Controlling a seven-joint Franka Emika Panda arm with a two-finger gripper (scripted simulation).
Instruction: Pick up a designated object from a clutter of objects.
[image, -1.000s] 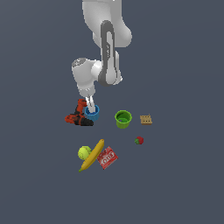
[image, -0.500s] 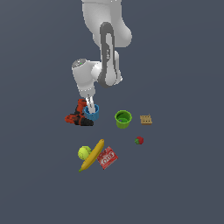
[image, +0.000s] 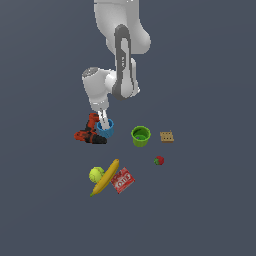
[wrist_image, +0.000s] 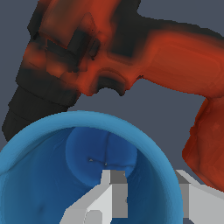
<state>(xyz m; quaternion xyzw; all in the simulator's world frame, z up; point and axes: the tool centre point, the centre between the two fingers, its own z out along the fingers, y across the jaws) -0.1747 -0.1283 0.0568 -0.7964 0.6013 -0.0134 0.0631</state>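
Blue tapered cup (image: 105, 129), small and bright, wider at its rim, stands upright on the dark grey floor (image: 210, 200), touching or just beside the red-and-black power drill (image: 89, 134) on the exterior view's left. We see our white two-fingered gripper (image: 104, 121) lowered onto this cup. In the wrist view one grey finger (wrist_image: 114, 192) sits inside the cup (wrist_image: 87, 170) against its wall and the other (wrist_image: 187, 194) lies outside the rim, so the fingers straddle the wall; we cannot tell whether they are pressing on it. The drill (wrist_image: 118, 65) fills the wrist view just beyond the cup's rim.

Taking the blue cup as our landmark: a green open cup (image: 141, 135) stands upright near it, toward the exterior view's right, and a tan perforated block (image: 167, 136) lies farther that way. A small red strawberry (image: 159, 160) sits slightly left of the block and nearer the camera. Well apart, toward the camera, lie a yellow-green ball (image: 96, 174), a yellow banana (image: 106, 177) touching it, and a flat red packet (image: 122, 180) beside the banana.
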